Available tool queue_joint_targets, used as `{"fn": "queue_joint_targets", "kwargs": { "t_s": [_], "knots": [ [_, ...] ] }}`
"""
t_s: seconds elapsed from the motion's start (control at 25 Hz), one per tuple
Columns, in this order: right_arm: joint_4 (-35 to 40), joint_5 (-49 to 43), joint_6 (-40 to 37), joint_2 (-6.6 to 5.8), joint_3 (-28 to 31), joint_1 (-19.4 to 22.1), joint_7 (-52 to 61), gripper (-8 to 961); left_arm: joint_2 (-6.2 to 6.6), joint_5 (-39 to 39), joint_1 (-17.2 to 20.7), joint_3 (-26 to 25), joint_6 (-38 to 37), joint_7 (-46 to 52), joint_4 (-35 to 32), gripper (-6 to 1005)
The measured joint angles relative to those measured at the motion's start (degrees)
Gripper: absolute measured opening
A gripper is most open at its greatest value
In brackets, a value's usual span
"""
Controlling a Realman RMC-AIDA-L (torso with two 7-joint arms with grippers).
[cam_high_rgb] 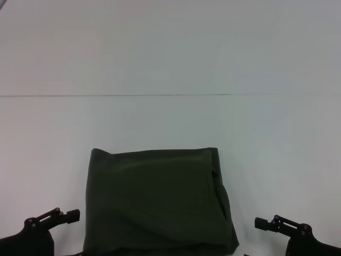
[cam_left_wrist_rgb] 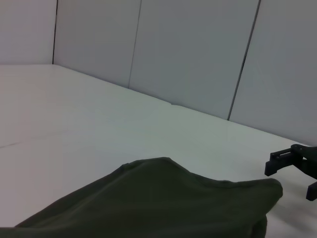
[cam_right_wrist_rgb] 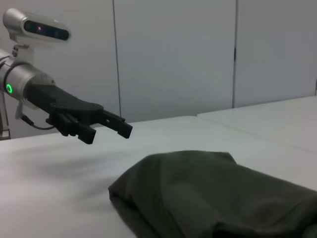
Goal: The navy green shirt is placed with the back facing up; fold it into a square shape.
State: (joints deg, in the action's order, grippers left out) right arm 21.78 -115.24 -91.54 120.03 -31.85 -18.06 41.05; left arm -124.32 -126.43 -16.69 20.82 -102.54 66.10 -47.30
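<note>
While both claws hang apart, the navy green shirt [cam_high_rgb: 160, 202] lies folded square.

Before me stretches a broad white table [cam_high_rgb: 170, 53], matte and evenly lit, with one thin dark seam [cam_high_rgb: 117, 96] running straight across it from side to side. Behind the table stands a pale grey wall [cam_left_wrist_rgb: 193, 54] made of flat panels, split by narrow dark vertical joints [cam_left_wrist_rgb: 243, 59]. The light is soft and diffuse, casting only faint shadows on the tabletop.
</note>
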Motion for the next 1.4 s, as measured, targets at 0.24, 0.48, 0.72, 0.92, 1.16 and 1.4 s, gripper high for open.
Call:
{"fn": "queue_joint_targets", "kwargs": {
  "t_s": [0.24, 0.48, 0.72, 0.92, 1.16, 1.4],
  "knots": [
    [-0.07, 0.06, -0.12, -0.03, 0.2, 0.03, -0.36, 816, 0.09, -0.18, -0.25, -0.23, 0.28, -0.37, 0.64, 950],
    [0.0, 0.32, -0.44, -0.06, 0.52, 0.2, -1.46, 816, 0.12, -0.28, -0.4, -0.28, 1.04, -0.58, 1.63, 950],
    [0.13, 1.02, -1.18, -0.09, 2.42, 0.25, -1.57, 816, 0.2, 0.12, -0.78, -1.43, 0.52, -0.08, 2.51, 950],
    [0.14, 1.15, -1.87, -0.08, 3.21, 0.04, -1.64, 816, 0.24, 0.17, -1.18, -1.7, 0.47, 0.05, 3.33, 950],
    [0.15, 1.16, -1.93, -0.06, 3.37, -0.09, -1.67, 816, 0.22, 0.17, -1.25, -1.97, 0.58, 0.08, 3.58, 950],
    [0.19, 1.16, -2.27, -0.06, 3.48, -0.2, -1.68, 816, 0.26, 0.17, -1.42, -2.02, 0.44, 0.08, 3.62, 950]
  ]
}}
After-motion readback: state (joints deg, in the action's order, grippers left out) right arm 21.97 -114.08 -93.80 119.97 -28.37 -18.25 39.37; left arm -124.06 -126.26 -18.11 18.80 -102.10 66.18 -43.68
